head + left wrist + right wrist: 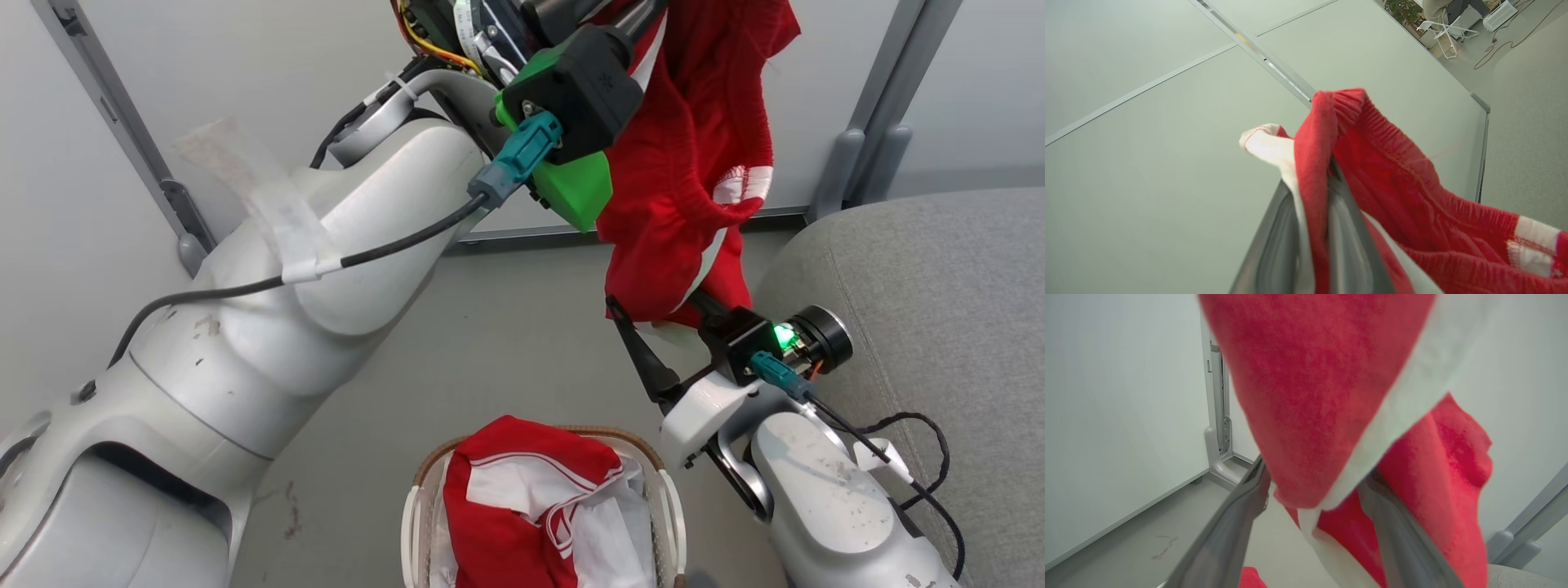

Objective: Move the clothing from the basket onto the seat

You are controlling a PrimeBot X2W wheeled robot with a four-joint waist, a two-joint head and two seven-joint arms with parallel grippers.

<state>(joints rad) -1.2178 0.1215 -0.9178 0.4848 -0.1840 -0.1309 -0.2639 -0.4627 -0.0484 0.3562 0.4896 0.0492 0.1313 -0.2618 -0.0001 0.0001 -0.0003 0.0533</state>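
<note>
Nearest, the basket (pixel 665 498) sits on the floor with the red and white jersey (pixel 506 498) heaped in it. Just beyond, the right gripper (pixel 1314 479) stands spread wide, the lower end of the shorts (pixel 694 163) dangling between its fingers without being pinched. Higher up, the left gripper (pixel 1312 179) is clenched on the shorts' elastic waistband, holding them in the air beside the edge of the grey seat (pixel 939 310). Pale wall panels stand behind.
</note>
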